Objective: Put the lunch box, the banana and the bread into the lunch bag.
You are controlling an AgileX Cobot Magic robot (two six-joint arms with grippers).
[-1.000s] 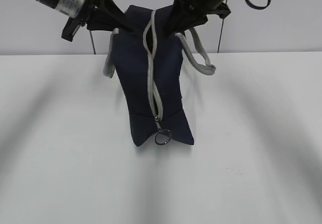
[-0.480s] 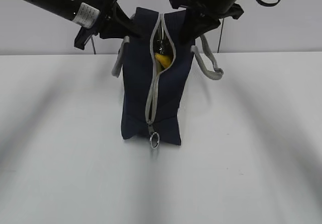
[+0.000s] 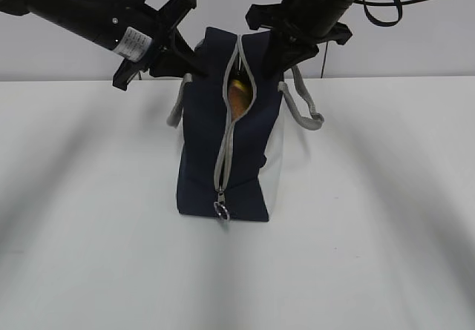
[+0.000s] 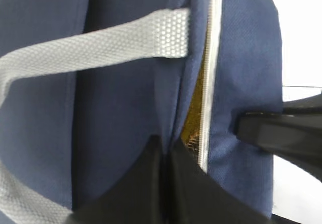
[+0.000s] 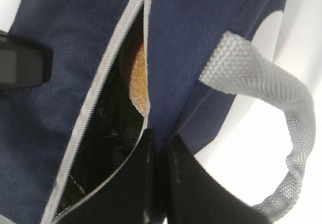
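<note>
The navy lunch bag (image 3: 200, 144) stands on end on the white table, its grey zipper part open at the top. My left gripper (image 3: 194, 67) is shut on the bag's left zipper edge, seen close in the left wrist view (image 4: 166, 146). My right gripper (image 3: 276, 59) is shut on the right edge, also in the right wrist view (image 5: 160, 143). A golden-brown piece of the bread (image 3: 237, 94) shows through the opening, and in the right wrist view (image 5: 138, 78). The lunch box is hidden, and a bit of the yellow banana shows above the bread.
The zipper's ring pull (image 3: 221, 210) hangs at the bag's lower end near the table. Grey strap handles droop on the right (image 3: 304, 107) and left (image 3: 176, 107). The white table (image 3: 386, 219) spreads around the bag, with a wall behind.
Both grippers have tipped the bag more upright and its base now sits flatter. The zipper gap widened; yellow banana showed in it half a second ago, now brown bread shows too.
</note>
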